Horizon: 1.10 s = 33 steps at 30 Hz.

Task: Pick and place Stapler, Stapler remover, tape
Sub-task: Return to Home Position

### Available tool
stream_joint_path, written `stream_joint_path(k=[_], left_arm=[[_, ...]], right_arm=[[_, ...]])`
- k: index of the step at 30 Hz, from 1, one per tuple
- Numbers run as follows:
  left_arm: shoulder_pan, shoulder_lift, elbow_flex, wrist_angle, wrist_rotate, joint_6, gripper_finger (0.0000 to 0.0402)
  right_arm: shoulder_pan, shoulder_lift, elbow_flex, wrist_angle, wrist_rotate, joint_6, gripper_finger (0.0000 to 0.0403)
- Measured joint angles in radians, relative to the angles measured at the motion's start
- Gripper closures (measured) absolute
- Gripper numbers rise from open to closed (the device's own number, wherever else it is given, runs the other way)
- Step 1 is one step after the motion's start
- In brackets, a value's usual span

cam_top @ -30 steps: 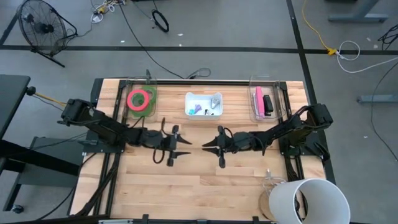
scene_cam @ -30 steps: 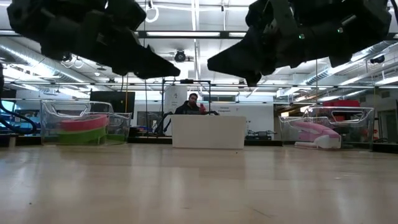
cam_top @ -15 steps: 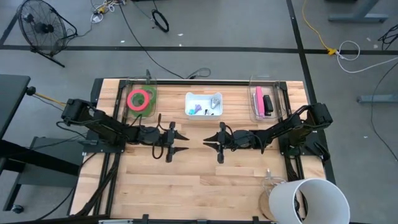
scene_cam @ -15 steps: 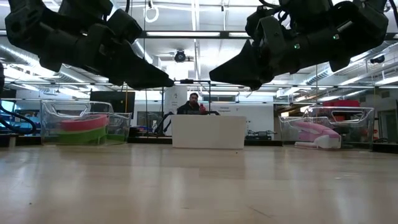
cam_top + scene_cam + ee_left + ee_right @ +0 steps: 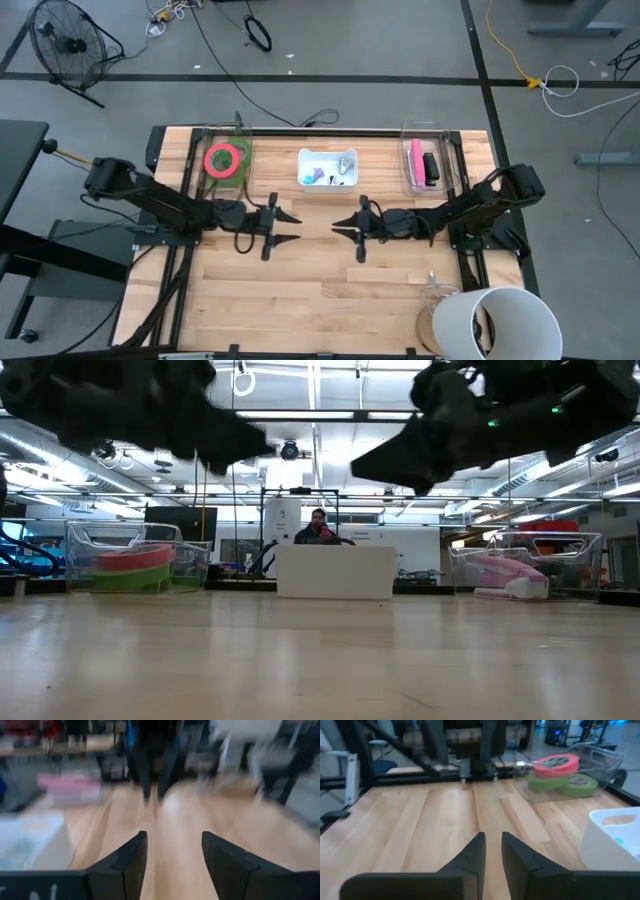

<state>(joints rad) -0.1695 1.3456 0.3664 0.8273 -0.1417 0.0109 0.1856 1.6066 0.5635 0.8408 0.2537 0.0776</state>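
The left arm reaches in from the table's (image 5: 320,290) left edge, and the left tool (image 5: 293,227) hangs above the bare wood left of centre, released, its two dark fingers (image 5: 127,862) spread wide with nothing between them. Behind it, at the rear left corner, stands the left clear plastic bin (image 5: 607,762). It holds the tape: the red-pink ring-shaped roll (image 5: 224,159) lies flat on top of the two green ring-shaped rolls (image 5: 581,782), which sit side by side. At the rear middle stands the white rectangular bin (image 5: 335,572) with a few small coloured pieces (image 5: 320,177) inside, too small to tell apart. Right of centre the right tool (image 5: 336,227) faces the left one, well apart from it and clear of the wood, its fingers (image 5: 472,857) drawn almost together with a slim gap and grasping nothing. At the rear right, the right clear plastic bin (image 5: 445,150) holds a pink stapler (image 5: 417,160) and a black stapler (image 5: 431,168), lying side by side.
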Motion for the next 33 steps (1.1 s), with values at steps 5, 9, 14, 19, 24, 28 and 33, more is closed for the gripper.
stream_joint_path(k=[5, 9, 14, 19, 24, 28, 33], left_arm=[[-0.016, -0.135, 0.002, 0.011, 0.001, 0.000, 0.0209], [-0.016, -0.235, 0.002, 0.018, 0.004, 0.000, 0.0209], [-0.016, -0.335, 0.002, 0.011, 0.005, 0.000, 0.0209], [-0.015, -0.408, 0.002, 0.010, 0.005, 0.000, 0.0209], [-0.011, -0.478, 0.002, 0.008, 0.005, 0.000, 0.0209], [-0.007, -0.531, 0.002, 0.006, 0.008, 0.000, 0.0209], [0.015, -0.597, 0.002, 0.009, 0.008, 0.000, 0.0209]], right_arm=[[0.032, -0.115, -0.098, 0.000, -0.010, 0.000, 0.0339], [0.052, -0.225, -0.202, -0.004, -0.010, 0.000, 0.0339], [0.072, -0.386, -0.366, -0.004, -0.008, -0.001, 0.0339], [0.078, -0.559, -0.549, -0.013, -0.008, -0.001, 0.0339], [0.077, -0.736, -0.548, -0.318, -0.002, -0.003, 0.0339], [0.077, -0.875, -0.549, -0.456, -0.008, -0.003, 0.0339], [0.077, -1.040, -0.549, -0.501, -0.008, -0.003, 0.0339]])
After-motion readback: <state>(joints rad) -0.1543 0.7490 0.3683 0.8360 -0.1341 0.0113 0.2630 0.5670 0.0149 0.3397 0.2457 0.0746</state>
